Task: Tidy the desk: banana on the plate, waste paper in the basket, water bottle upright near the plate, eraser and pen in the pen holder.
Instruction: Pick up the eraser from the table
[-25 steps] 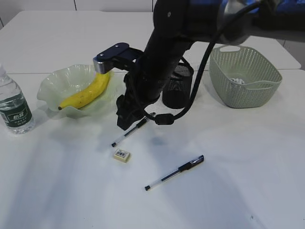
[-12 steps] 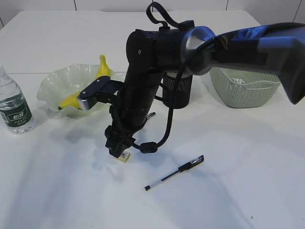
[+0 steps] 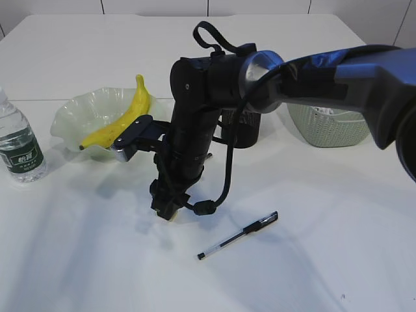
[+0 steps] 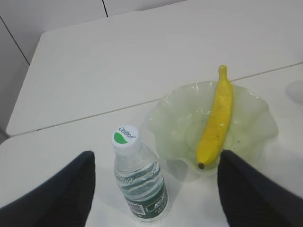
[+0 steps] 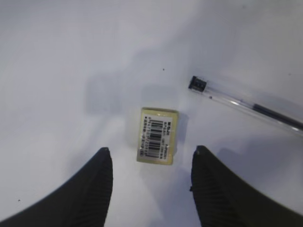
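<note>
Right gripper poised just above the eraser with jaws spread to either side of it, not touching, one pen lying just beside the eraser on the tabletop; left gripper also spread, holding nothing.

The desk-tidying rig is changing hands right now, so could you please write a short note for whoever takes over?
Right claw: open, empty, poised over the eraser, one finger either side, not gripping.
Left claw: open, empty, looking at the plate area.
Done: banana on the plate; water bottle upright beside it; paper visible inside the basket.
Left: eraser into the pen holder; then two pens, one in the open and another beside the eraser, hidden behind the arm in the exterior view.
</note>
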`<act>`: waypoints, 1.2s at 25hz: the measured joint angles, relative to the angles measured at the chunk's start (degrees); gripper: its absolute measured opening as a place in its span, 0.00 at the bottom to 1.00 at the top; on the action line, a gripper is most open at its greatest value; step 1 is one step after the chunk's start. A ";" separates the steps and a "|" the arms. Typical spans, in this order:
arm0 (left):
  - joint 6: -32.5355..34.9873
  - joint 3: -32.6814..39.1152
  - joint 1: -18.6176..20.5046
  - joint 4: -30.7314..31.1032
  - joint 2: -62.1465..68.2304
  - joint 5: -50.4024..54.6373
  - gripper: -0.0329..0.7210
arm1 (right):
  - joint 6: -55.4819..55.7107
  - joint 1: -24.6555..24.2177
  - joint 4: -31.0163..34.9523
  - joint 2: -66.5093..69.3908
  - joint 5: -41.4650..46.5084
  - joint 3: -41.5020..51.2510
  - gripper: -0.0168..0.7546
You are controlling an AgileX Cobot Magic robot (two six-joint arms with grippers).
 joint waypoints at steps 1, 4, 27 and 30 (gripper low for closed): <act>0.00 0.00 0.00 0.00 0.00 0.00 0.80 | 0.00 0.00 -0.03 0.00 -0.24 0.00 0.54; 0.00 0.00 0.00 0.00 0.00 0.00 0.80 | 0.00 0.00 -0.12 0.00 -1.44 0.00 0.54; 0.00 0.00 0.00 0.00 0.00 0.00 0.80 | 0.07 0.00 0.68 2.25 -4.94 -0.12 0.54; 0.00 0.00 0.00 0.00 0.00 0.00 0.80 | 0.07 0.00 0.95 2.92 -5.29 -0.12 0.54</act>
